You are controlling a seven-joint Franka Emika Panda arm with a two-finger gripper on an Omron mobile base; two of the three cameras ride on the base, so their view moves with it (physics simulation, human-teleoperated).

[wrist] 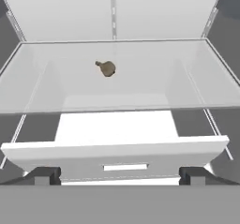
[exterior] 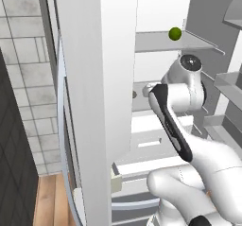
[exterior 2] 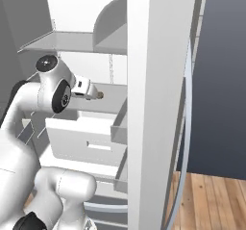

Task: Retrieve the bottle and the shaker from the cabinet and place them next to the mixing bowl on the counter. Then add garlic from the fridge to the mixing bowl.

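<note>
White fridge interior with its doors swung open fills the scene, pale shelves stacked one above another and a wooden floor visible low at the sides. On a glass shelf (wrist: 197, 78) in the middle of the compartment lies a small brownish garlic bulb (wrist: 107, 68), alone, a little left of the shelf's centre and toward its far half. Its short stem points to the left and slightly away, so its long axis runs roughly across the shelf. Below the shelf, a white drawer (wrist: 117, 155) with a slot handle juts toward the robot.

The gripper (wrist: 119, 174) hangs in front of the shelf's near edge, above the drawer front, with its two dark fingertips (wrist: 47, 175) spread as wide as they go and nothing between them. The garlic lies ahead of the gripper, farther into the fridge and a touch to the left, well apart from it.

A small green round fruit (exterior: 175, 33) sits on a higher shelf.

Judging from this, the coming move is a reach forward over the shelf, shifting slightly left, to bring the fingertips either side of the bulb.
</note>
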